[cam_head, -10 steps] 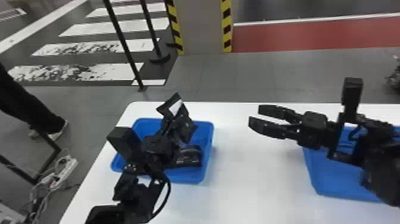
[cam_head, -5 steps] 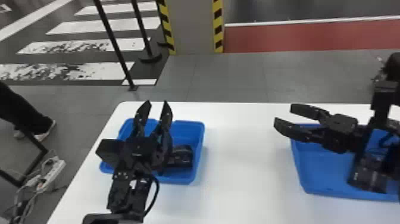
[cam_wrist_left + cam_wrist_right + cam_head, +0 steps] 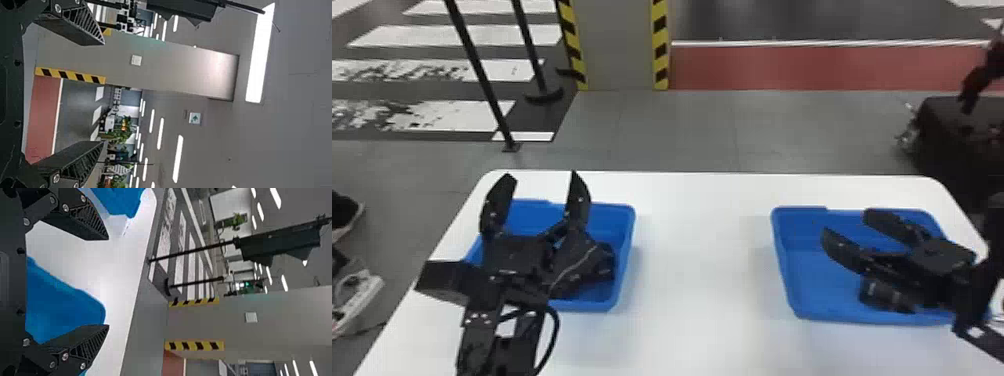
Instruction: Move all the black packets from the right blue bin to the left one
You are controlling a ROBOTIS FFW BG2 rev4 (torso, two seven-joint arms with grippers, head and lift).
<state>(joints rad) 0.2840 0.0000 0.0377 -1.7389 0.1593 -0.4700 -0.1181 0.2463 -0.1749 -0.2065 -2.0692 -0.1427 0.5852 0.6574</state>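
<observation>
"Packets in the head view?"

"In the left bin, and another packet in the right bin, just beside the right gripper. The left gripper is over the left bin."

"Left wrist view?"

"Fingers wide apart, nothing held."

"Right wrist view?"

"Fingers spread wide too, empty, blue bin showing between."

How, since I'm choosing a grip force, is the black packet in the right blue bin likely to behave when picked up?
The black packet may be slippery: pale highlights suggest a smooth, glossy wrap. Its bulging, rounded outline hints at a soft pack that would probably give a little when squeezed. Lying low in the right blue bin, it seems unlikely to tip.
</observation>
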